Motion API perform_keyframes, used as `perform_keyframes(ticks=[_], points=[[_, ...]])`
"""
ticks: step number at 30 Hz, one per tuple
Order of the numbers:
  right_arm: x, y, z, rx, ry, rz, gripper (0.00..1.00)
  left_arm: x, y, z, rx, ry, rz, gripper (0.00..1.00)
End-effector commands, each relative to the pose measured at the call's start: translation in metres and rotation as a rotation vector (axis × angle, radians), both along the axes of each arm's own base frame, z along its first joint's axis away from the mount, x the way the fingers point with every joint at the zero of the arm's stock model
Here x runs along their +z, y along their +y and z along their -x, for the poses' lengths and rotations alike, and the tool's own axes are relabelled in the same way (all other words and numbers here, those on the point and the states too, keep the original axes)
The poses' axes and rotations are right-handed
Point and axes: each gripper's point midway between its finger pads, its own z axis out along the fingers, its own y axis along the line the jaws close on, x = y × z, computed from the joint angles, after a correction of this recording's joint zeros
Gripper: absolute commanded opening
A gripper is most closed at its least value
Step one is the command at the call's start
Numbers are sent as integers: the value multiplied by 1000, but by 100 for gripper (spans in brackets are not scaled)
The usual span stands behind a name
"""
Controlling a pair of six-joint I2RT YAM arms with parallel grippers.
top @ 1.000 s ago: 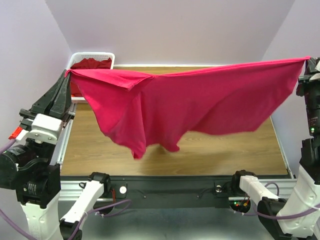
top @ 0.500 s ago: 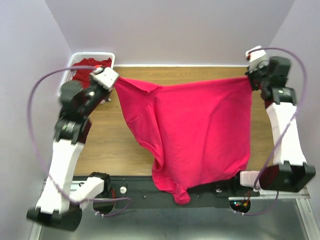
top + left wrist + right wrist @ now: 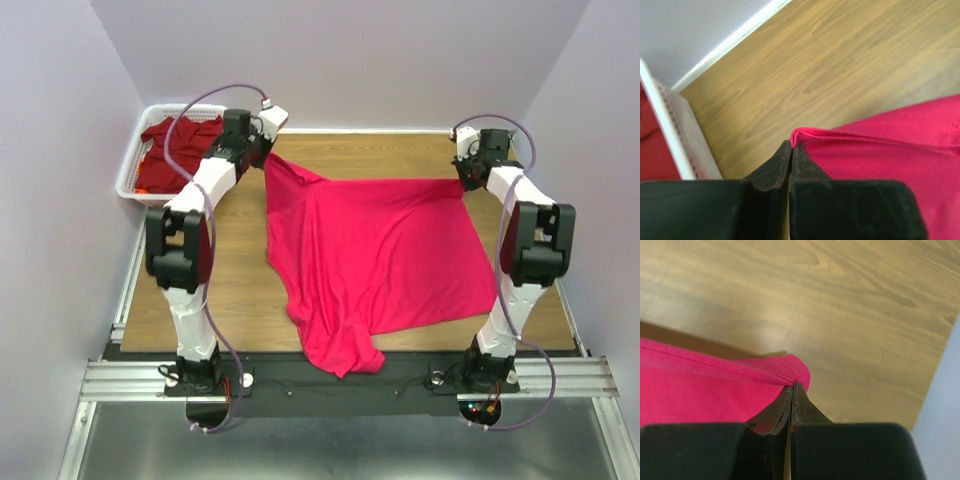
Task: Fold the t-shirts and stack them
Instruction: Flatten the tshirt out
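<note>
Left wrist view: the left gripper (image 3: 791,148) is seen clenched on a hemmed corner of the pink shirt (image 3: 890,150), near the basket (image 3: 677,135). In the right wrist view, the right gripper (image 3: 792,388) is pinched shut on the opposite corner, well apart from the basket. Between them the shirt is being lowered onto the table (image 3: 225,280), and its front-left end is rumpled. A maroon shirt (image 3: 170,150) is heaped inside the basket. The cloth is judged light, limp and easily wrinkled. Hems and corners are best gripped.
</note>
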Motion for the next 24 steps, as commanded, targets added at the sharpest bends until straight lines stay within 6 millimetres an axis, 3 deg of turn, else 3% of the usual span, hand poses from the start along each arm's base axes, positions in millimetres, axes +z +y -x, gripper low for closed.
perform_keyframes(ticks=[1,2,3,4,5,6,7,8,9,10,11,12,13,14,15,16,17,18,19,20,21,22,23,24], points=[[41,-20,-59,-74,-191,26,1,40,-1,-59,70,-109,26,0],[35,-21,-63,-77,-183,27,0,8,-3,-72,75,-60,16,0],[32,-21,-69,-79,-184,24,1,6,-6,-80,77,-61,18,0],[23,-22,-77,-88,-177,13,1,19,-6,-92,85,-90,19,0],[20,-28,-81,-113,-175,31,1,14,-6,-99,94,-89,17,1],[18,-30,-84,-135,-176,26,5,-10,-7,-108,98,-59,7,3],[11,-32,-87,-151,-169,28,11,-11,-8,-113,101,-64,8,8],[0,-38,-90,-179,-154,41,17,1,-4,-122,130,-101,9,21],[5,-40,-96,-191,-167,44,25,-9,-3,-128,147,-94,10,28],[7,-42,-97,-210,-171,41,40,4,-1,-132,167,-119,15,35],[9,-43,-96,-214,-169,45,47,8,1,-133,181,-126,17,44],[19,-41,-93,-210,-173,39,56,29,2,-129,185,-152,28,60],[27,-41,-90,-206,-178,35,71,31,5,-123,183,-140,29,71],[45,-39,-82,-194,-184,26,78,62,4,-110,162,-165,48,85],[48,-37,-76,-185,-169,17,88,70,5,-101,153,-164,53,86],[57,-35,-69,-177,-161,11,98,56,7,-87,147,-112,51,86],[61,-34,-61,-171,-145,-4,99,59,10,-74,126,-86,70,86],[73,-25,-44,-140,-114,-32,99,89,12,-55,109,-114,92,85],[74,-18,-33,-106,-86,-49,99,70,13,-38,96,-51,92,85],[66,-12,-18,-95,-38,-67,99,67,9,-19,37,-8,93,83],[72,0,4,-44,9,-96,98,83,7,3,-7,-15,91,80],[68,6,19,-24,53,-113,97,55,-1,31,-77,91,93,78],[56,11,37,-19,113,-132,97,49,-3,47,-118,115,79,76],[45,20,61,18,205,-158,93,57,-4,67,-151,115,81,74]])
